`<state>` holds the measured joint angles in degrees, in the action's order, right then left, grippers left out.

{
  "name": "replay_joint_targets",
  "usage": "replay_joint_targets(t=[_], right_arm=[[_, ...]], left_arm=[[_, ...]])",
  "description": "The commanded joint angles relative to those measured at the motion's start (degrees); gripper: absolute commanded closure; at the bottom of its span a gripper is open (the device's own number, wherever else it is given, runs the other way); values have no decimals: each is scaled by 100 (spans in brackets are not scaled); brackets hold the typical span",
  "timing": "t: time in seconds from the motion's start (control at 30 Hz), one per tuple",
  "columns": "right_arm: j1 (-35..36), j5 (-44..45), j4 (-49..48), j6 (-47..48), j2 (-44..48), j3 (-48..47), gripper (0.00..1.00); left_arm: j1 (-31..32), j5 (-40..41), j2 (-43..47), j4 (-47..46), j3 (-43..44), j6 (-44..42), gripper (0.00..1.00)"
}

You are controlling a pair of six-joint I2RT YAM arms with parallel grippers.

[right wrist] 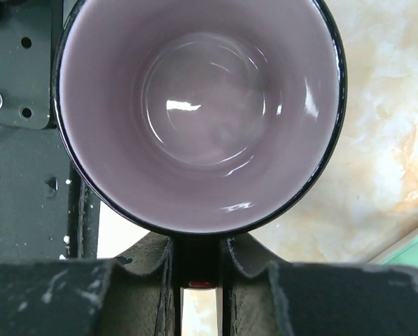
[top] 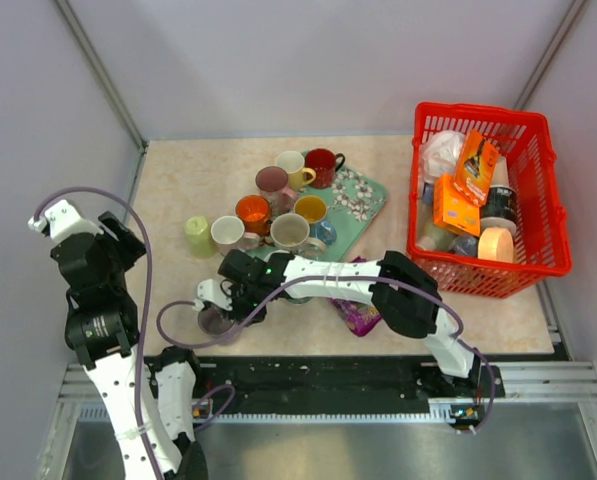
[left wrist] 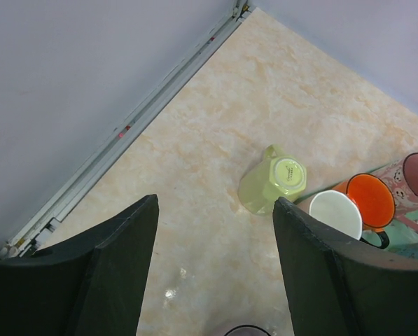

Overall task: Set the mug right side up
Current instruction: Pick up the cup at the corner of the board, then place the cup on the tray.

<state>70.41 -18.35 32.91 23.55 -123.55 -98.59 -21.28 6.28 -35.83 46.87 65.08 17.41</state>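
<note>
Your pale marbled desk [top: 178,180] sits between plain grey walls [top: 328,60], with a red plastic basket [top: 468,275] off to the right. Your right jaws are pinched narrow on the handle of the black glossy mug with the lilac inside [right wrist: 194,112] (mouth up, at the desk's near edge). Left jaws hang wide, holding nothing.

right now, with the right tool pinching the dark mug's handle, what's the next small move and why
Probably a small straight lift. The right tool is shut on the handle of the dark mug, whose mouth already faces up, close to the black base rail at the near edge of the table. Raising it slightly would test that thin grip before carrying it across the table.
</note>
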Motion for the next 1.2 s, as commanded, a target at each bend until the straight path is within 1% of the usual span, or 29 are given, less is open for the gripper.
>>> replay_joint_targets(t=[0.0, 0.1, 0.17, 0.27, 0.37, 0.47, 0.57, 0.73, 0.87, 0.93, 1.0, 1.17], right_arm=[[60, -81, -65, 395, 567, -153, 100], [-141, -168, -48, 396, 1094, -108, 100], [-325, -230, -30, 448, 1446, -108, 100], [-685, -520, 49, 396, 1842, -187, 100], [-1063, -766, 67, 194, 2115, -284, 100], [-1459, -793, 32, -43, 2413, -433, 100], [-1977, -627, 23, -96, 2624, -547, 100], [-2979, -91, -38, 18, 2757, -460, 100], [-3612, 401, -56, 105, 2591, -469, 100], [-3780, 656, -56, 106, 2450, -512, 100], [-3947, 710, -65, 18, 2310, -548, 100], [-4044, 982, 5, -35, 2019, -425, 100]], left_arm=[[-8, 249, -213, -257, 408, -561, 28], [-8, 768, -318, -520, 681, -1159, 27], [-8, 839, -398, -609, 917, -1467, 26], [-8, 393, -573, -600, 1348, -1556, 27], [-8, -99, -705, -600, 1639, -1390, 27], [-25, -530, -907, -662, 1780, -1266, 28], [-43, -900, -1100, -697, 1833, -1223, 29], [-61, -1190, -1408, -714, 1833, -1091, 31], [-140, -1480, -1523, -741, 1763, -950, 33], [-184, -1621, -1540, -732, 1736, -915, 33], [-219, -1674, -1532, -750, 1719, -923, 33], [-228, -1665, -1479, -767, 1578, -950, 34]])
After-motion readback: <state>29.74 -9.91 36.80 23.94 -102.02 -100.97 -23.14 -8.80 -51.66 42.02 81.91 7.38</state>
